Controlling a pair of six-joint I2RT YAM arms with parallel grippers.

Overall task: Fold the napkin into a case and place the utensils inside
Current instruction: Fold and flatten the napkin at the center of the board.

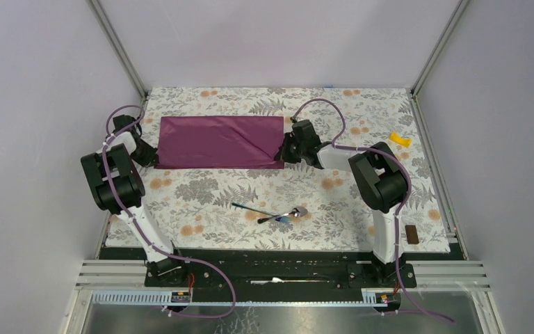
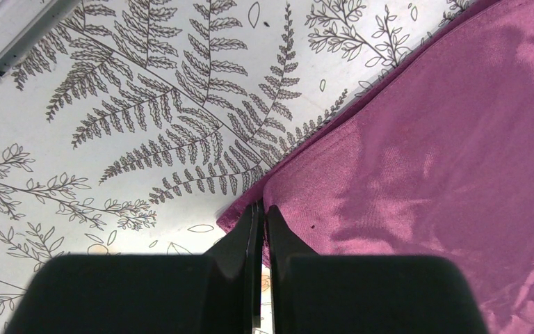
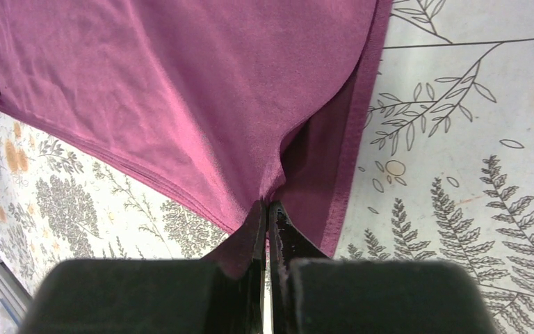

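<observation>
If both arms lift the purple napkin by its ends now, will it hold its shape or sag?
Probably floppy: the napkin puckers into soft folds where the right gripper pinches it. Its middle would likely sag, since only the ends are gripped, with the left gripper at the opposite end. It looks thin and light, so the layers may slide apart.

Reaching forward and inward, I hold my left tool (image 2: 261, 209) and my right tool (image 3: 268, 205) low, each pinched tight on a corner of the napkin (image 1: 219, 141).

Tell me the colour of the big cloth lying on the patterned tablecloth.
The napkin is a plain dark purple-magenta with no pattern. It shows best in the right wrist view.
</observation>
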